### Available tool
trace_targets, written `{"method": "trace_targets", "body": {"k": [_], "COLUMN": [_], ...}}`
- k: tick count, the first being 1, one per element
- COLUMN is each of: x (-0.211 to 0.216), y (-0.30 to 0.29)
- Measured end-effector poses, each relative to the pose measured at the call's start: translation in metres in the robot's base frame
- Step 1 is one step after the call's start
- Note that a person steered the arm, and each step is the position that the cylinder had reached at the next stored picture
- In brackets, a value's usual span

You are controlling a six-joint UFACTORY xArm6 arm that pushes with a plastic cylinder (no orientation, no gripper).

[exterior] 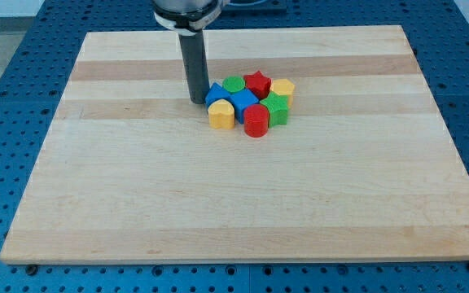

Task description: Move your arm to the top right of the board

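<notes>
A pale wooden board (243,187) lies on a blue table (6,73) that is dotted with rows of small holes; the blue shows along every edge of the board. The board's left part carries nothing but its grain.

The arm has no jaws at all: it ends in a straight dark rod (195,65) that comes down from the view's top, a little left of centre. My tip (198,100) rests on the board in its upper half, just beside the left edge of a tight cluster of blocks and near or touching the blue triangular block (215,93); I cannot tell which.

Going rightward through the cluster, a yellow block (221,115) sits at its lower left, below the blue triangular one. A green round block (234,84) is at the upper edge, and a blue cube (242,102) lies beneath it. A red star block (257,83) follows along the top, with a red cylinder (256,120) at the cluster's bottom edge. A green block (277,108) sits further right, and a second yellow block (282,88) closes the cluster at its upper right.

The board's top right corner (393,37) is well apart from my tip, far across to the view's right.
</notes>
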State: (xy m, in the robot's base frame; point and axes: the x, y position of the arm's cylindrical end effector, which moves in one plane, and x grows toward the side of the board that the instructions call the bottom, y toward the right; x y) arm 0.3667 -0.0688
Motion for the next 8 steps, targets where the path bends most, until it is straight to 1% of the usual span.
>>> {"method": "trace_targets", "body": {"k": [2, 3, 4, 5, 6, 8], "x": [0.000, 0.000, 0.021, 0.095, 0.146, 0.164], "y": [-0.002, -0.027, -0.061, -0.069, -0.020, 0.141]}}
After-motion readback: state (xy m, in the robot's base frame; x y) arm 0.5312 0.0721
